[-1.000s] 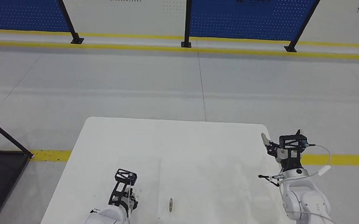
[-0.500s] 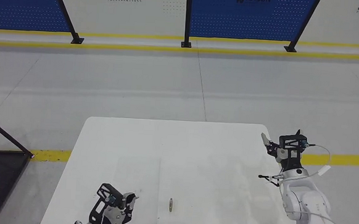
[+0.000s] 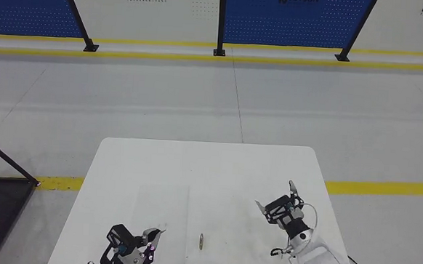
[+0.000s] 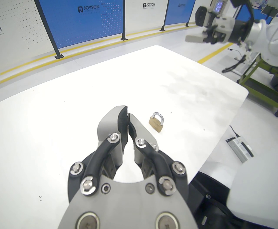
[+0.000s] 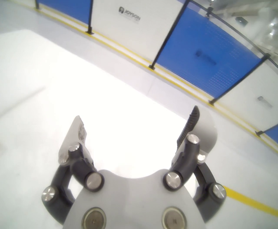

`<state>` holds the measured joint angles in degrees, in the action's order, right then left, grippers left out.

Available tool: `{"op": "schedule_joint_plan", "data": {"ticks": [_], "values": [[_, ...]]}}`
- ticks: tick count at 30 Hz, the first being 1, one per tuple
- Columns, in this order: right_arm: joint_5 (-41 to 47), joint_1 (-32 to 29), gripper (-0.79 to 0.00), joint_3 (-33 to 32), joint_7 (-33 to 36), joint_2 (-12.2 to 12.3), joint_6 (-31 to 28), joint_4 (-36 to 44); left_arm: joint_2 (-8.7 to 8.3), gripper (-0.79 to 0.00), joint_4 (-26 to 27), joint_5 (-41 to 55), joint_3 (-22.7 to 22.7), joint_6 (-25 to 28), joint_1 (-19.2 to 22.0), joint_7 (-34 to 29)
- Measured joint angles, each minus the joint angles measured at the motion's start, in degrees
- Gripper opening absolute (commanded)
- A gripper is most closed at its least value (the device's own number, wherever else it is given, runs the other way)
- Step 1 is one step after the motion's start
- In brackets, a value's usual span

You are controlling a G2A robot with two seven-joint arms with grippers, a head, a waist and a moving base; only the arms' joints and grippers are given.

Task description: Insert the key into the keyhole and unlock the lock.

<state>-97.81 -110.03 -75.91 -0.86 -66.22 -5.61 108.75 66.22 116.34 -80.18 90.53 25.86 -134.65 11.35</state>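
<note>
Left wrist view: my left gripper (image 4: 128, 111) hangs pinched shut near the brass padlock (image 4: 156, 123), right gripper (image 5: 136, 116) gaping, presumably to steady it.

- The left gripper (image 4: 128, 114) has a pale grey metal body, black curved links and silver screws and bolts. Its jaws are lined with black ribbed pads.
- The right gripper (image 5: 136, 117) has the same grey body, with black links on shiny round pins. One of its jaws shows a black ridged pad.
- The right arm (image 3: 323, 263) wears a smooth, rounded white casing, with a black collar near the wrist.
</note>
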Motion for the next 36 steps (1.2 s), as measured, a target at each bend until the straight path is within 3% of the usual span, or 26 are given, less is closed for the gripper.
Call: {"op": "schedule_joint_plan", "data": {"ticks": [9, 16, 32, 36], "values": [[-7.9, 0.3, 0.000, 12.8, 1.1, -1.1, -0.7, -4.7, -0.14, -0.785, -2.3, 2.9, 1.4, 0.6, 1.2, 2.1], [-5.9, 2.2, 0.000, 19.7, 1.6, -1.8, -7.6, -7.3, -0.59, -0.785, -4.7, 6.1, 5.0, 4.1, 0.7, 4.9], [-3.9, 3.1, 0.000, 21.7, 2.5, -2.0, -9.1, -7.7, -0.60, -0.785, -4.8, 6.2, 5.0, 4.2, 0.7, 4.9], [-2.2, 3.6, 0.000, 24.6, 4.7, -2.9, -5.1, -9.1, -0.60, -0.785, -4.8, 6.2, 5.0, 4.2, 0.7, 4.9]]}}
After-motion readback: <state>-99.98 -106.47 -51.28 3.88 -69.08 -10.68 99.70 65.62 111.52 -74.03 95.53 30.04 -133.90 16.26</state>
